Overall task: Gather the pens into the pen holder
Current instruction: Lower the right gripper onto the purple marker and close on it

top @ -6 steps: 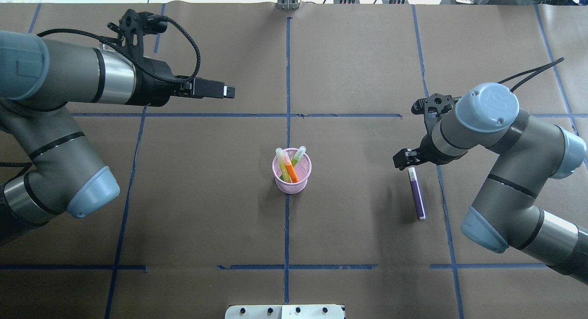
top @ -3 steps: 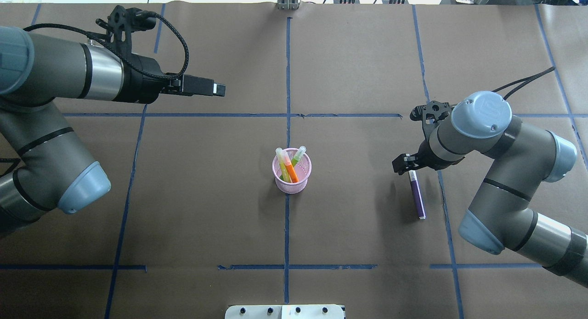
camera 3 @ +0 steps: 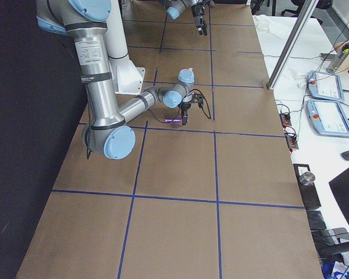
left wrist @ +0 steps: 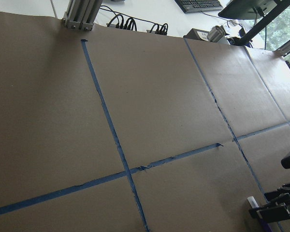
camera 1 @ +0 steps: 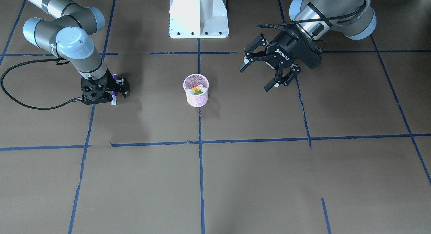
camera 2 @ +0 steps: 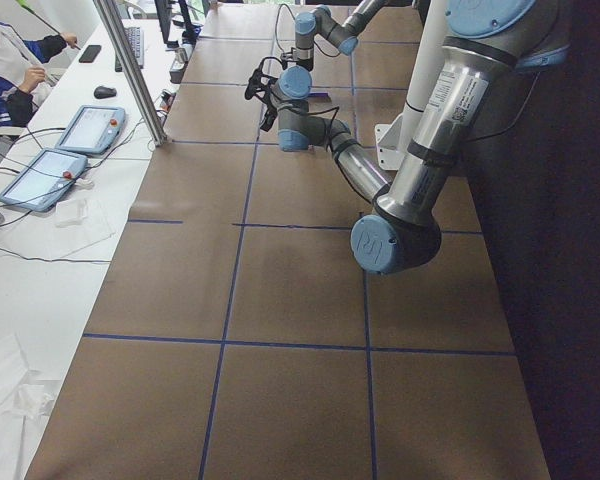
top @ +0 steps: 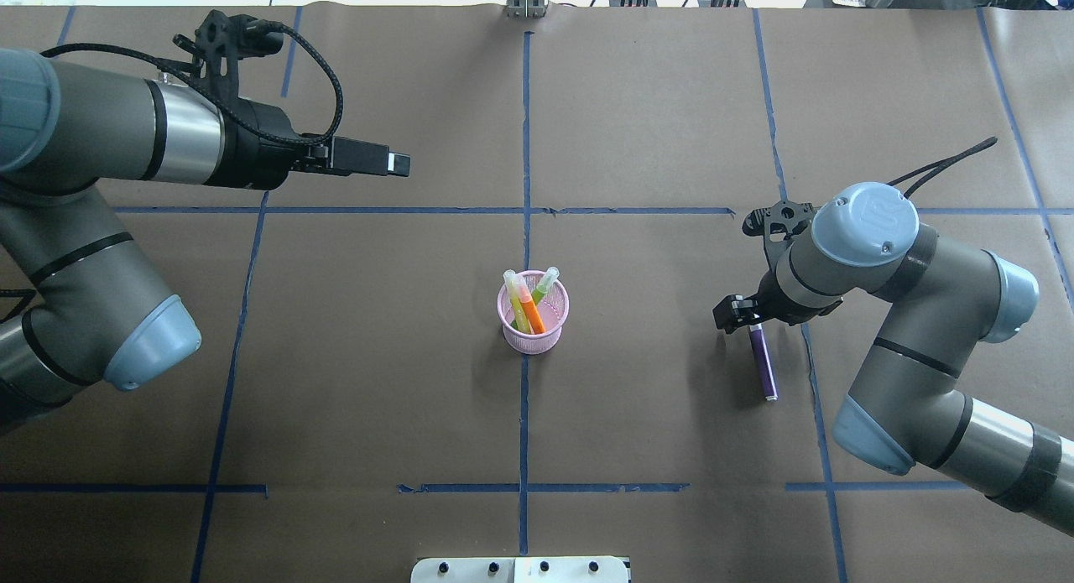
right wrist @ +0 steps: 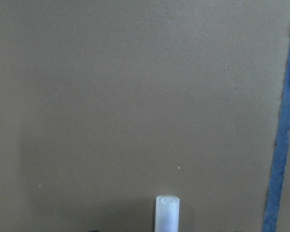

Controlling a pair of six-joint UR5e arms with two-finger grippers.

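- Surface: brown paper covering, marked into a grid by blue tape lines.
- Left gripper: held above the surface, well apart from the holder; jaws spread wide.
- Right gripper: low over the cap end of the purple pen; jaws spread, one on either side of it.
- Pen holder: pink mesh cup, upright at mid-surface on a tape line.
- Purple pen: lying flat on the surface, well apart from the holder, on the right arm's side.
- Orange pen, green pen, yellow pen: leaning inside the holder, pale caps up.
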